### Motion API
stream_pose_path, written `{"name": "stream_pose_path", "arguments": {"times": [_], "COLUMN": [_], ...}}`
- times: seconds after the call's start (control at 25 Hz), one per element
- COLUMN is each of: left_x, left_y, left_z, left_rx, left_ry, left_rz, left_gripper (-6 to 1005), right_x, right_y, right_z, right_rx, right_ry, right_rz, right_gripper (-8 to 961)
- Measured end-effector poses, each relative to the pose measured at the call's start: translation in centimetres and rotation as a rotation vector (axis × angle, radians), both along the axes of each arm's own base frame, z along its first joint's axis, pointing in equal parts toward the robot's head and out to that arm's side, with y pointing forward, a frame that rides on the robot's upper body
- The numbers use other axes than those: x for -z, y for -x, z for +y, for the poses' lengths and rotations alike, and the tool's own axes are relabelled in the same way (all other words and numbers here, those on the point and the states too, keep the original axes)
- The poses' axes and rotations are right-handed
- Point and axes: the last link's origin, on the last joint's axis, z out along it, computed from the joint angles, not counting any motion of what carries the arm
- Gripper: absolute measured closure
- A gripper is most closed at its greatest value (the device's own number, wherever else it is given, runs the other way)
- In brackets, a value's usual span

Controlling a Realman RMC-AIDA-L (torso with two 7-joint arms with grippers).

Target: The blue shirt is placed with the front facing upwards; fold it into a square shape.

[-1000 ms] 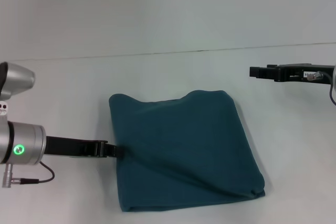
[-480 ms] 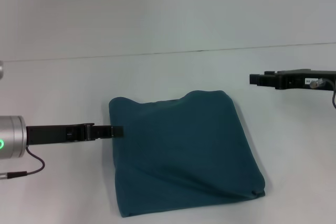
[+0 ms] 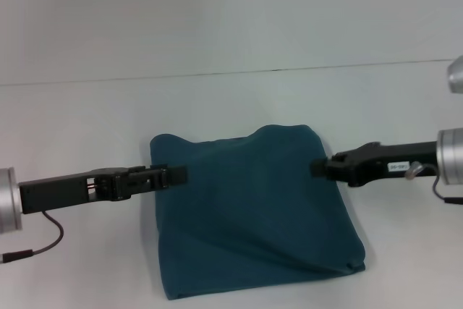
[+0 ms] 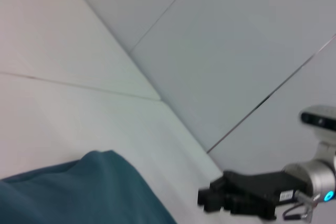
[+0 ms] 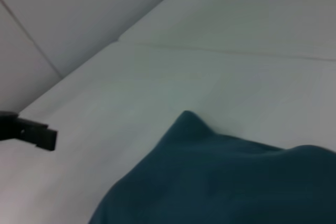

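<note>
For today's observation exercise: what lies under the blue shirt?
The blue shirt lies folded on the white table. Only the table shows around it; anything beneath it and its inner layers are covered.

The blue shirt (image 5: 220,182) fills the lower right of the frame as a folded teal mass, its upper edge rising to a small rounded peak near the middle. It lies on a pale table (image 5: 173,77) that spreads across the centre and upper right. At the left edge, well apart from the cloth, the dark tip of the left gripper (image 5: 37,134) juts in
</note>
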Motion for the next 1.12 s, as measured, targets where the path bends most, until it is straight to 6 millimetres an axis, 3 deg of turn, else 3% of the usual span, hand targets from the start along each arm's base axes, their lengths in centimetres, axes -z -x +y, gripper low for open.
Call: {"name": "stream_pose_path", "arguments": {"times": [0.12,0.28,0.72,1.12], "left_x": [-0.1,0.1,0.5,0.4], "left_y": [0.2,0.2,0.5,0.9], "left_z": [-0.2,-0.4,-0.9,-1.0], "left_rx": [0.001,0.019,0.023,0.007], "left_ry": [-0.008,-0.011,-0.008,-0.020], "left_rz": [-0.012,-0.022,-0.029,-0.031], "left_gripper": [273,272,273,272], "right_x": [1.2,2.8,6.7,6.7], "right_y": [0.4,1.0,1.4,1.9], "right_z": [-0.2,0.1,1.8,3.3], "right_rx": [-0.013,-0.032,-0.042,-0.049], "right_ry": [0.043,0.069,0.041,-0.036], "right_rz": [0.000,-0.026,-0.192,-0.240], "right_gripper": [764,917,953,951]}}
